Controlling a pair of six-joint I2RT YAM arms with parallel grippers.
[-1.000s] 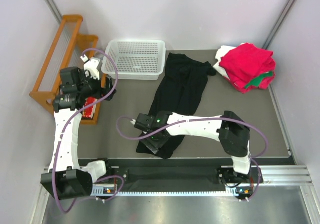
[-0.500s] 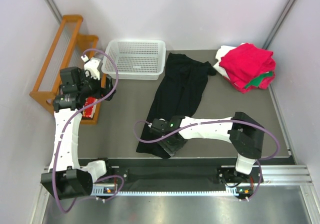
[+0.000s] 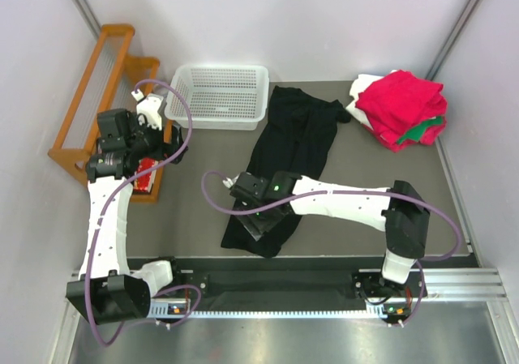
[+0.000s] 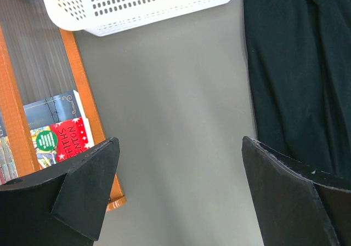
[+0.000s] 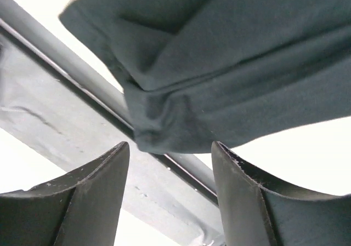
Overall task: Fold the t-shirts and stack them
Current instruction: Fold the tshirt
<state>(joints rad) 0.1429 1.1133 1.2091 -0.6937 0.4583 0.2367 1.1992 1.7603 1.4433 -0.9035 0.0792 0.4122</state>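
Hovering open and empty at the near hem of the black shirt (image 3: pixel 296 149), the right pincer (image 5: pixel 170 146) had it running lengthwise away across the worktop (image 3: pixel 203 194), the left pincer (image 4: pixel 179 142) gaping well apart.

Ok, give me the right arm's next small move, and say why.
Probably ease the right gripper forward onto the black shirt's near hem and close. Its jaws stand open with a bunched hem corner just ahead of them, ungripped, and the shirt lies long and folded in half lengthwise.
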